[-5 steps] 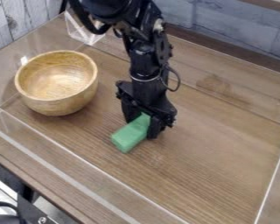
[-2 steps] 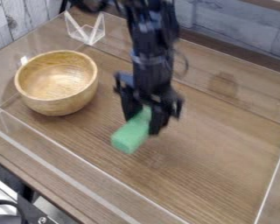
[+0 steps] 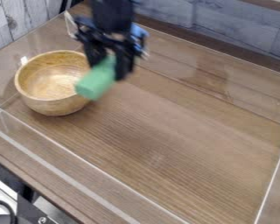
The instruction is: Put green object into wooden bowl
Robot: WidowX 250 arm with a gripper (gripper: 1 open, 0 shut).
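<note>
The green object (image 3: pixel 97 83) is a bright green block hanging in the air, tilted, its lower end over the right rim of the wooden bowl (image 3: pixel 43 83). My gripper (image 3: pixel 106 63) points down and is shut on the block's upper end, with dark fingers (image 3: pixel 127 59) on either side of it. The bowl is round, light tan and hollow, sitting on the table at the left with nothing inside it. The picture is blurred around the arm.
A clear plastic wall (image 3: pixel 130 188) runs along the front and sides of the brown wooden table (image 3: pixel 189 131). Behind the arm at the back stands a small clear object (image 3: pixel 74 22). Grey planks form the back wall.
The gripper has lifted the green block off the table and carried it up and to the left, from the table's middle to the bowl's right rim.
</note>
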